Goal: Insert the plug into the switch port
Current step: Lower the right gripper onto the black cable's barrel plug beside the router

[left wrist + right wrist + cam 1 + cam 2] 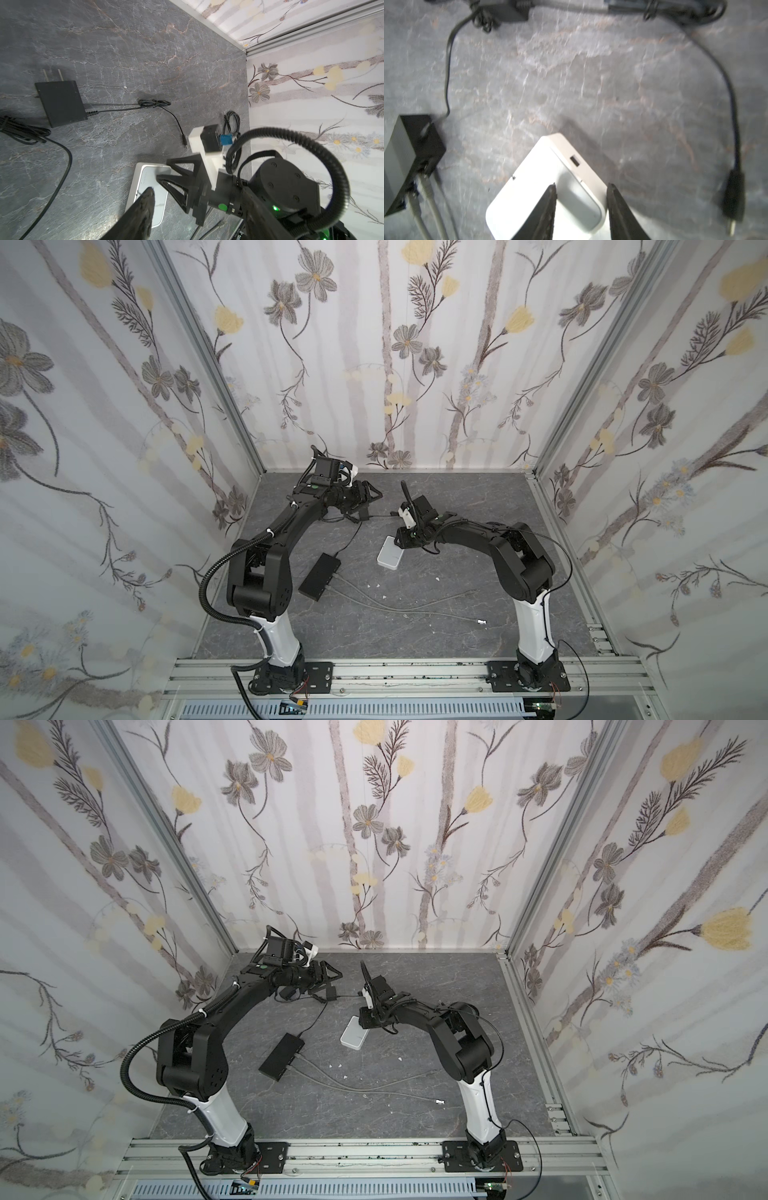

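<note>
Right hand: fingers moderately apart, empty, directly over the white switch just below frame centre in both top views. Plug lies unheld on the tabletop, above the switch. Left hand: wide, empty.

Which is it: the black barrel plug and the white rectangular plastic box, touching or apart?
Apart: right wrist view shows bare tabletop between the plug and the box.
</note>
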